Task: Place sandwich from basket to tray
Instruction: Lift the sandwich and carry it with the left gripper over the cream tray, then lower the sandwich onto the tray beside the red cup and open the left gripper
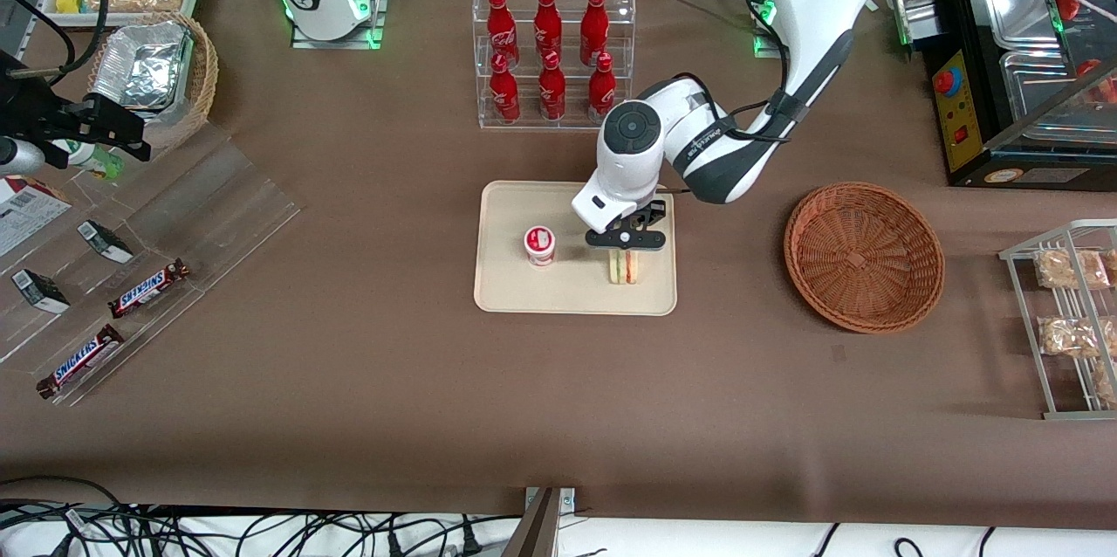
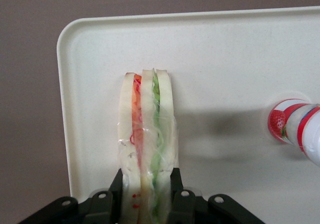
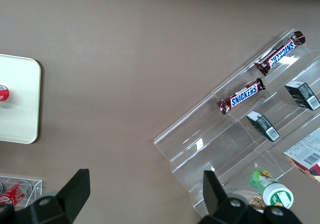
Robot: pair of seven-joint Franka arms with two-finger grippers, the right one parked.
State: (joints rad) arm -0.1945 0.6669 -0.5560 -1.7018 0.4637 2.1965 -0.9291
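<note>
The gripper [image 1: 625, 253] jaws clamp the sandwich [image 2: 147, 144] upright on edge, lower right of the tray [image 1: 497, 295]; release frees it.

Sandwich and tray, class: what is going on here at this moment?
The left arm's end effector is shut on the sandwich, holding it upright over the tray, beside a small red-and-white cup. Whether the sandwich touches the tray is unclear. The basket, toward the working arm's end of the table, has nothing in it.

Mock shop: stocked snack racks [image 1: 131, 278], robot arms.
</note>
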